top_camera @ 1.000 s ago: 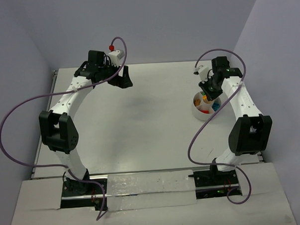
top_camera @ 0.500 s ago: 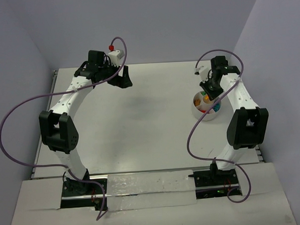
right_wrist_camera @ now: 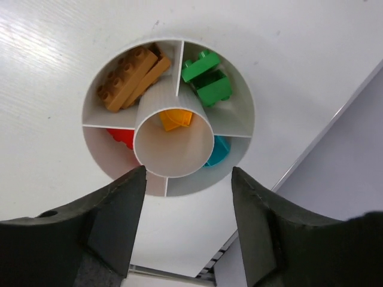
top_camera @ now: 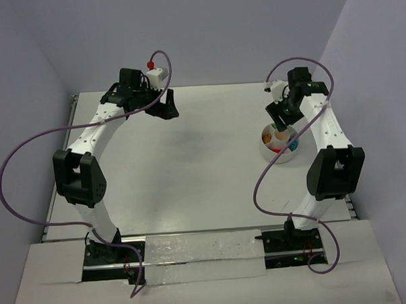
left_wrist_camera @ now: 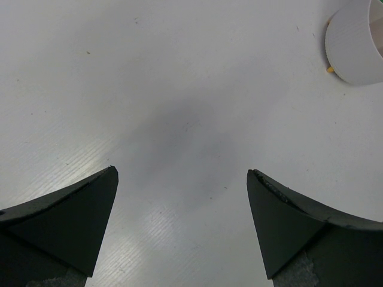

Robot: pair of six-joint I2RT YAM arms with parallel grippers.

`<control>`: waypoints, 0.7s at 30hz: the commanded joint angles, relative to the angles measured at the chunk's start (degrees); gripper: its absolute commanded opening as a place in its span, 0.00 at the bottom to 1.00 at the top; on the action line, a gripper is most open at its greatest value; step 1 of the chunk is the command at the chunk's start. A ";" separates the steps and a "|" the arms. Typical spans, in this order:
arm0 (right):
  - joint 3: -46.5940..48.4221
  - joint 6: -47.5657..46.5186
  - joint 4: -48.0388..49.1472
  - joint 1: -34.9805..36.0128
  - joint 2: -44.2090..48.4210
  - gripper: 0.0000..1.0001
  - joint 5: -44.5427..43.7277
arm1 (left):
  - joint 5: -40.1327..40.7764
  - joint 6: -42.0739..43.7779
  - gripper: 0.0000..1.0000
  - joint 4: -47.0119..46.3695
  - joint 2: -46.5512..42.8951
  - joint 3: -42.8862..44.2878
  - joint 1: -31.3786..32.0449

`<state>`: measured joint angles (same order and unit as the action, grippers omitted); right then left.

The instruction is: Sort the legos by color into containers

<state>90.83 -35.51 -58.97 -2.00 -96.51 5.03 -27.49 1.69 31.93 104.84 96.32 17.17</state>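
Note:
The white round bowl [top_camera: 276, 157] stands at the right of the table. In the right wrist view the bowl [right_wrist_camera: 185, 184] holds brown legos [right_wrist_camera: 128, 75], green legos [right_wrist_camera: 206, 78], a red lego [right_wrist_camera: 121, 137], a teal lego [right_wrist_camera: 216, 150] and an orange piece [right_wrist_camera: 175, 118] in its centre cup. My right gripper [top_camera: 282, 115] hovers just above it, open, with nothing between its fingers [right_wrist_camera: 188, 169]. My left gripper [top_camera: 168, 105] is at the back, a little left of the middle, open over bare table [left_wrist_camera: 182, 170].
In the left wrist view the bowl's wall [left_wrist_camera: 353, 48] shows at the top right, with a tiny orange speck [left_wrist_camera: 330, 70] at its foot. The table's right edge [right_wrist_camera: 335, 113] runs close beside the bowl. Purple cables loop off both arms.
My right gripper's jaws have opened above the bowl, and its wrist has shifted slightly toward the far side. The left arm has not moved.

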 commanded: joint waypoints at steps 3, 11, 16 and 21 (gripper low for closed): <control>12.35 8.09 -4.04 5.79 2.55 0.94 9.31 | -1.85 -1.84 0.99 -0.62 -3.76 -0.05 -0.48; 13.10 25.14 5.82 19.30 1.04 1.00 12.37 | 2.93 -9.55 0.99 -0.45 -7.46 -2.63 -3.46; 11.28 30.83 11.38 24.35 -1.49 1.00 12.24 | 8.93 -8.54 0.99 0.31 -12.61 -8.32 -6.33; 9.34 32.37 12.83 26.66 -3.70 1.00 12.80 | 11.45 -8.25 0.99 -1.26 -18.15 -17.05 -9.09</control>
<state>101.38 -7.13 -50.06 23.39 -98.04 17.19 -19.77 -6.23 31.83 91.88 83.37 9.76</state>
